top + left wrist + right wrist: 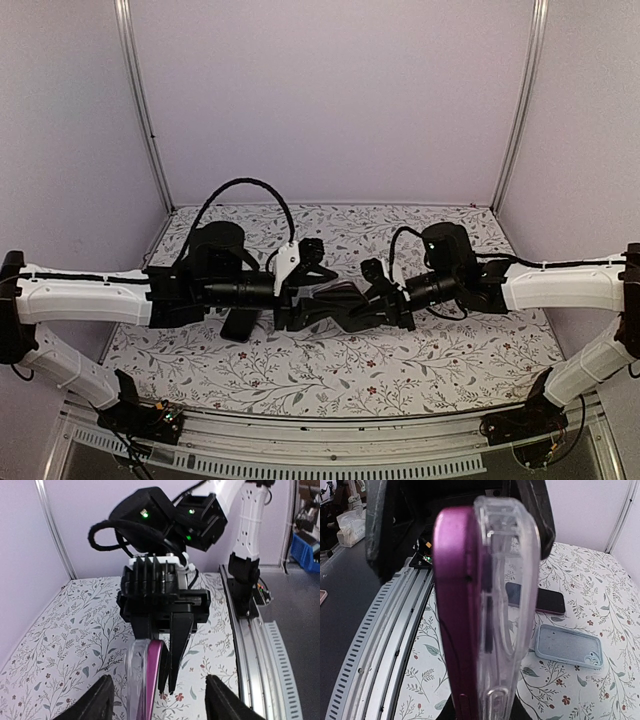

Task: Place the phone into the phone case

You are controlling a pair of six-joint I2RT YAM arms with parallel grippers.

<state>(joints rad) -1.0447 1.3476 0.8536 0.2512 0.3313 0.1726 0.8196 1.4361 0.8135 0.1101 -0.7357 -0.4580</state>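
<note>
Purple smartphone (455,620) edge-on, v. close to right wrist cam, flat against clear plastic phone case (512,580); can't tell if fully seated. Right gripper (152,685) jaws clamped on both, holding them off table. Left gripper (159,677) opp., fingers (102,700) wide apart either side of phone's end, not touching. Below: light-blue phone case (570,647) flat on floral tablecloth (600,580), dark 2nd phone (547,600) near it. Ribbed metal rail (385,645) along table edge.

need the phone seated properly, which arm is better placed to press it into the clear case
Probably left. The right claw is clamped on the purple phone and clear case, so it's occupied; the left claw is open, empty and facing them.
</note>
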